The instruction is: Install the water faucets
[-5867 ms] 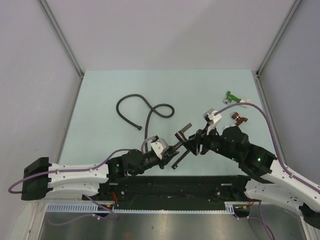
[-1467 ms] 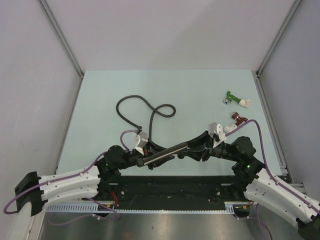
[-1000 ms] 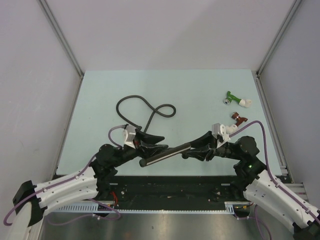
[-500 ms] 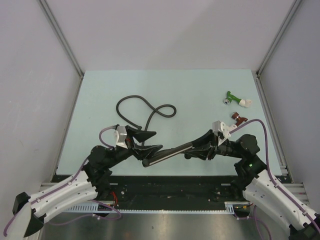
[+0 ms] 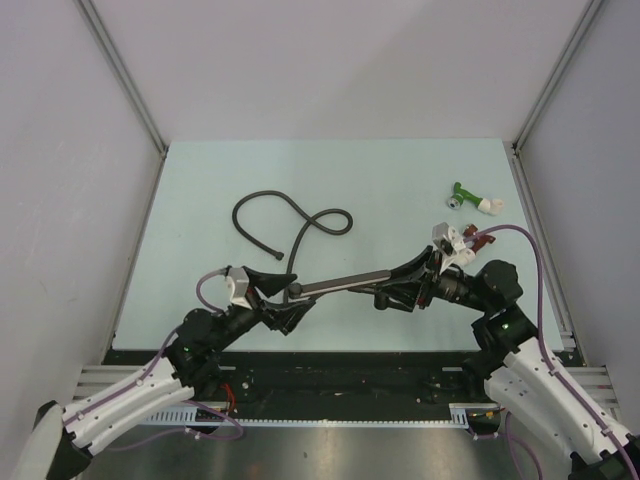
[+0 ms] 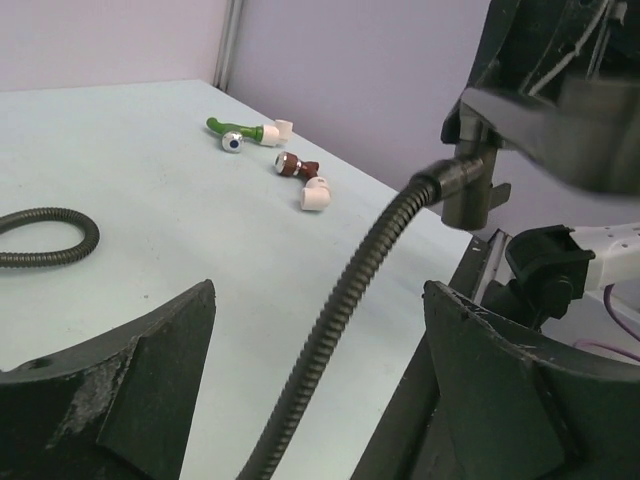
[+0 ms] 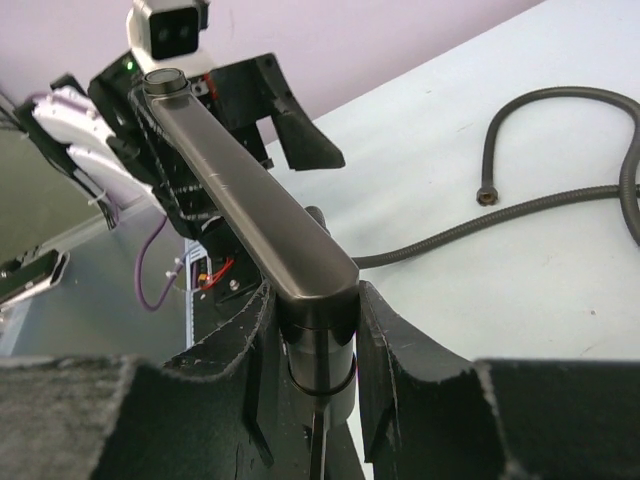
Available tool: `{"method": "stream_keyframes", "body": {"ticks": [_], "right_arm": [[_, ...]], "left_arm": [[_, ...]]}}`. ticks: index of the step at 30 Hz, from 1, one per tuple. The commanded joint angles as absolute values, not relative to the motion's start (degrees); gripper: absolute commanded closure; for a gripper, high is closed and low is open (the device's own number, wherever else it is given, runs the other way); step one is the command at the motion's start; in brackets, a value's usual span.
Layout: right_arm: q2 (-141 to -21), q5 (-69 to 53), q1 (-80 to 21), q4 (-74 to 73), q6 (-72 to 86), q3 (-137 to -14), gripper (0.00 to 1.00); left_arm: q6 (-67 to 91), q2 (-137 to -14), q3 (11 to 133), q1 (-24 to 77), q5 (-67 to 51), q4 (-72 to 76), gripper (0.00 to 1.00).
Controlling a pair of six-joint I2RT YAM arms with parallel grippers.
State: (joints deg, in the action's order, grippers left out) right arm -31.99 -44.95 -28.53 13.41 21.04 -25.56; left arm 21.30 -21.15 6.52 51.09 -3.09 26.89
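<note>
The water faucet (image 5: 345, 283), slim and dark grey-brown, hangs above the table's near edge. My right gripper (image 5: 402, 286) is shut on its short body, and in the right wrist view the pads (image 7: 385, 335) press that body on both sides of the faucet (image 7: 240, 190). Its long arm points left, ending just over my left gripper (image 5: 288, 296). The left gripper (image 6: 318, 300) stands open, holding nothing. A ribbed black hose (image 6: 340, 310) runs between its jaws without touching them, up to the faucet body (image 6: 468, 190).
The black hose (image 5: 262, 196) lies looped on the pale green table at centre left. A green fitting (image 5: 462, 196) and a dark-red fitting (image 5: 480, 238) with white ends lie at the right, the red one close behind my right wrist. Grey walls close in three sides.
My left gripper has opened wide, let go of the faucet arm and drawn back to the left. The right gripper keeps its hold, and the arm's free end has swung away from me.
</note>
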Motion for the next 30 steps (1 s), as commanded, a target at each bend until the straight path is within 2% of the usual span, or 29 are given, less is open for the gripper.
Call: {"method": "stream_keyframes", "body": {"ticks": [1,6,11,19,26,30], "right_arm": [[-31.46,-42.45,-27.77,15.03,25.40,-30.58,1.00],[-32.08,-42.01,-27.69,13.62,26.01,-31.29,1.00],[-32.17,-41.92,-27.69,13.80,26.37,-31.29,1.00],[-31.99,-42.45,-27.77,14.15,27.07,-31.64,1.00],[-31.73,-42.80,-27.86,14.15,27.42,-31.73,1.00],[-31.47,-42.54,-27.95,14.06,28.12,-31.82,1.00]], "left_arm": [[15.67,-17.67,4.31,50.71,-3.95,30.84,0.12],[6.52,-21.96,7.38,51.24,-8.79,32.78,0.13],[-5.25,-31.09,13.09,57.63,-7.66,32.53,0.13],[-26.51,-41.82,19.59,75.12,12.18,32.24,0.14],[-36.73,-48.86,22.23,81.03,22.48,38.23,0.15],[-39.63,-52.29,23.73,82.70,24.25,40.42,0.17]]}}
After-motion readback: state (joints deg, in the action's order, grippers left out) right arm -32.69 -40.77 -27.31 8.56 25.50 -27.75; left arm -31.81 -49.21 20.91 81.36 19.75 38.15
